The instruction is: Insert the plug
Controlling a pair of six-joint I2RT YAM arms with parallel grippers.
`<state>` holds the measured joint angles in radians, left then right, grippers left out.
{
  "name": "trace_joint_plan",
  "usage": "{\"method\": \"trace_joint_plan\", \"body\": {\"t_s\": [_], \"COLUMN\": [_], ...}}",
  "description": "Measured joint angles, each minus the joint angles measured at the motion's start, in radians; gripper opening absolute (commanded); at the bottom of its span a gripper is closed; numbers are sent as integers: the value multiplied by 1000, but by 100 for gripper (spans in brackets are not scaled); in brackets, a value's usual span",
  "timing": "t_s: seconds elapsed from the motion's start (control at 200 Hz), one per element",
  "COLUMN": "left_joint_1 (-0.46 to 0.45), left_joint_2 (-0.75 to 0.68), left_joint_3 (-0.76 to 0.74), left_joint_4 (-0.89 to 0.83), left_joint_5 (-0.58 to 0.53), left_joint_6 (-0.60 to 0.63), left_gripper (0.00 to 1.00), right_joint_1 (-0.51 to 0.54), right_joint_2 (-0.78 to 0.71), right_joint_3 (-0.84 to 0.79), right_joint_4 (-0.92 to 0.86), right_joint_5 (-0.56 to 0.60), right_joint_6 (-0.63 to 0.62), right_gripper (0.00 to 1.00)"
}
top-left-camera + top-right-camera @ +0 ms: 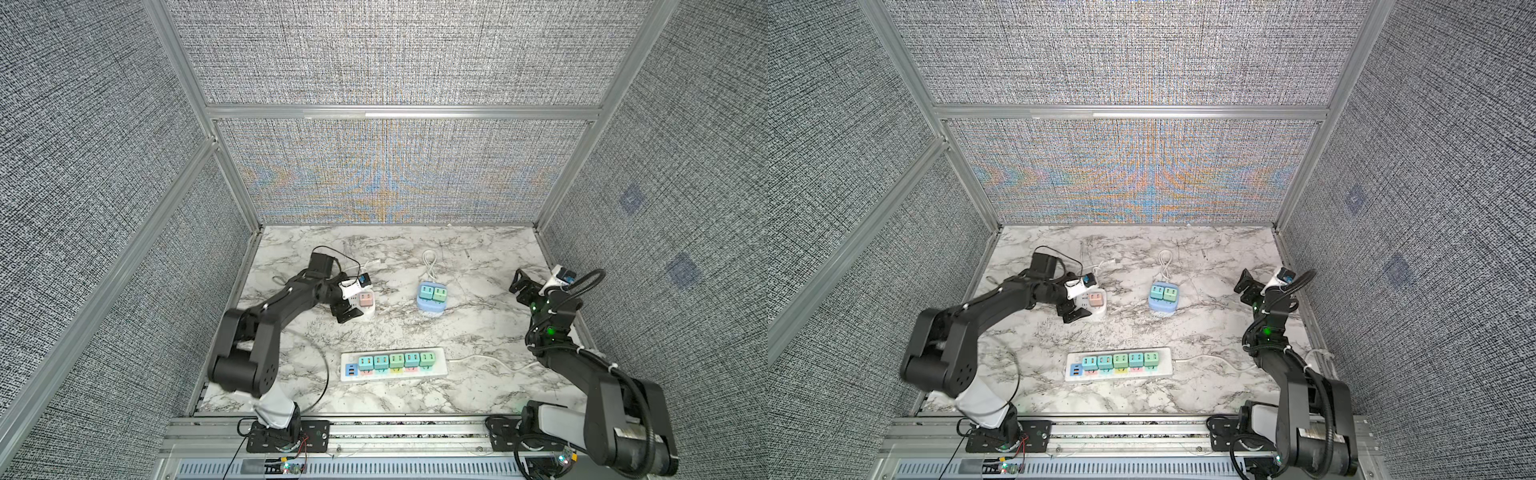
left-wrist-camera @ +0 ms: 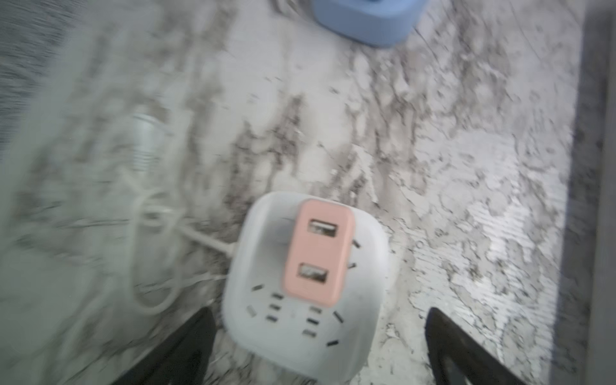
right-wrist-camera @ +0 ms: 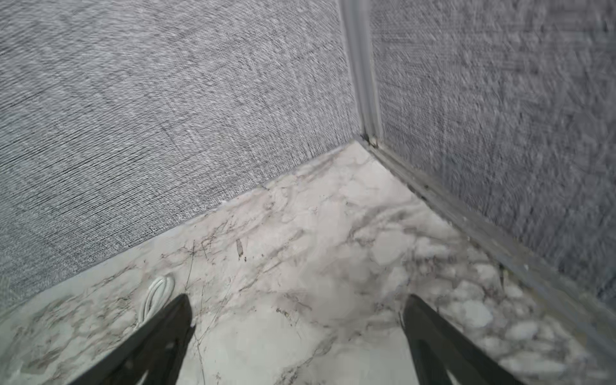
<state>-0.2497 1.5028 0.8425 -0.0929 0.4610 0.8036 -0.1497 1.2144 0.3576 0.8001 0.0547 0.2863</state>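
Broadly, the marble bench (image 1: 478, 257) carries three socket blocks, and each of them has plugs in it. Nearest the front lies the long white power strip (image 1: 439, 366), with a row of five green and teal plugs (image 1: 397, 360) standing on it. Farther back, near the middle, the blue socket cube (image 1: 430, 309) holds two green plugs (image 1: 432, 293) side by side. To its left stands the white socket cube (image 2: 300, 336), with its thin cord (image 2: 153, 216) looped on the bench beside it. The left fingers (image 2: 186, 343) are spread wide, one on each side of this cube, and they pinch nothing. The wrist view shows that they do not touch the cube. The right fingers (image 3: 160, 333) are spread also, empty, and hang over bare bench close to the right wall (image 1: 665, 187), well apart from every socket. The pink plug (image 2: 316, 253), which I take for the task's thing, sits upright on the top face of the white cube and seems pressed down flush. So I judge the insertion as done. What is left is only to draw the left arm (image 1: 291, 299) away without knocking the cube.
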Motion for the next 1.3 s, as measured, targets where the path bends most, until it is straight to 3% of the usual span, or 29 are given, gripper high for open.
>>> {"method": "trace_joint_plan", "body": {"t_s": [0.11,0.21,0.3,0.38,0.565,0.69,0.845,0.946,1.116,1.301], "left_joint_1": [46,124,203,251,260,263,264,264,264,264], "left_joint_2": [-155,-236,-239,-175,-134,-140,45,68,33,33], "left_joint_3": [-247,-421,-577,-653,-690,-795,-838,-826,-683,-675], "left_joint_4": [339,576,786,945,1190,1351,1572,1594,1523,1456], "left_joint_5": [-126,-234,-274,-344,-372,-354,-412,-416,-405,-386], "left_joint_6": [-229,-404,-550,-658,-742,-746,-777,-781,-779,-777], "left_gripper": [99,99,99,99,99,99,99,99,99,99], "right_joint_1": [-66,-33,54,81,107,115,124,135,139,139], "right_joint_2": [140,224,303,299,298,315,323,326,328,328], "right_joint_3": [-94,-95,-66,-72,-119,-132,-100,-69,-55,-54], "right_joint_4": [76,63,210,174,277,309,303,293,258,243], "right_joint_5": [1,-69,-78,-73,-34,-7,20,36,47,53], "right_joint_6": [-17,-74,-150,-191,-240,-249,-258,-264,-273,-274], "right_gripper": [99,99,100,99,100,99,99,99,100,99]}}
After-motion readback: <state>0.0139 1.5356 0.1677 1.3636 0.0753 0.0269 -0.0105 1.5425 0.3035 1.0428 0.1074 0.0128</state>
